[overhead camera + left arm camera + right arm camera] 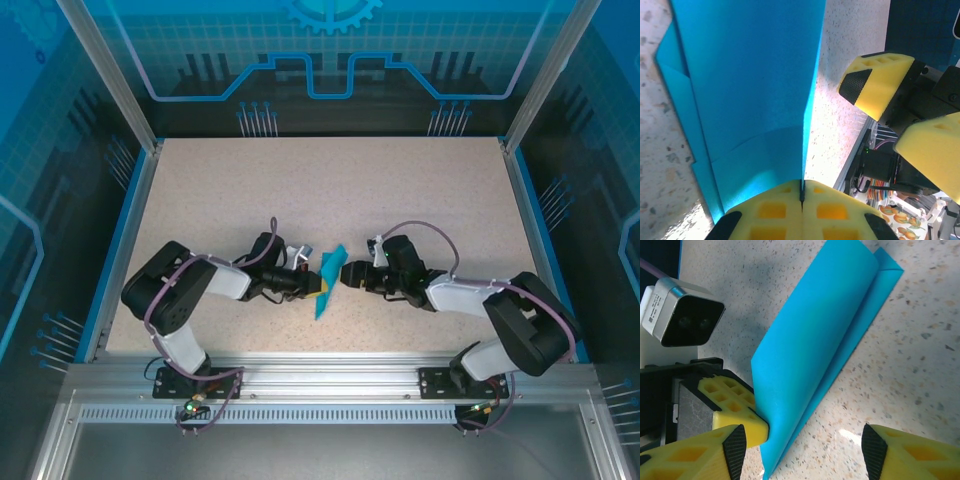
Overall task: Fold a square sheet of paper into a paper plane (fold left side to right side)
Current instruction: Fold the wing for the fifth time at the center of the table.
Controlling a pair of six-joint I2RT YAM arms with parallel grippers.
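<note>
Two layers of thin cyan-blue folded paper sheet [815,340] lie mid-way across the speckled counter [250,190], flap raised, clamped in my left end effector [801,192]. My right end effector [803,442], spread apart, should flatten the crease gently.

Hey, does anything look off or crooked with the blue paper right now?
Nothing torn or spilled. The blue paper is not flat: the left pincer, shut on its edge, holds one flap raised, and the fold is a soft curl, not a crease. The right pincer is open beside it.
</note>
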